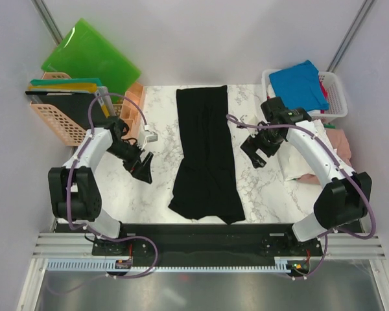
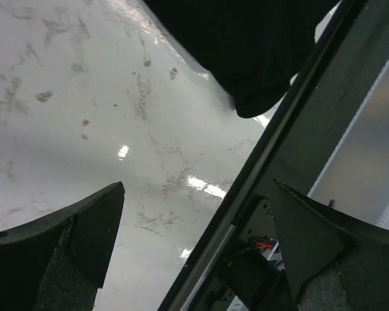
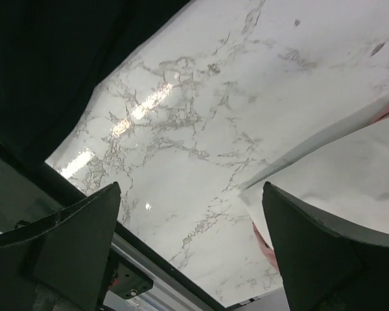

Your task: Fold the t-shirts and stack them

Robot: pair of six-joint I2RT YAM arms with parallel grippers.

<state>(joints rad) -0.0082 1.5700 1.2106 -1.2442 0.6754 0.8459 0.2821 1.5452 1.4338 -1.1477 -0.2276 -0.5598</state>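
While the black t-shirt lies as a long strip, the left tool and right tool flank it, wide open and empty, probably due to grip its near end.

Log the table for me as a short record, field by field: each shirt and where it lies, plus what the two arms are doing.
black shirt: folded into a long narrow strip, lying down the middle of the table
blue shirt: on top of the white basket, far right corner
white shirt: right side of the table, lying over a pink shirt
left gripper: fingers apart, empty, left of the black shirt
right gripper: fingers apart, empty, right of the black shirt
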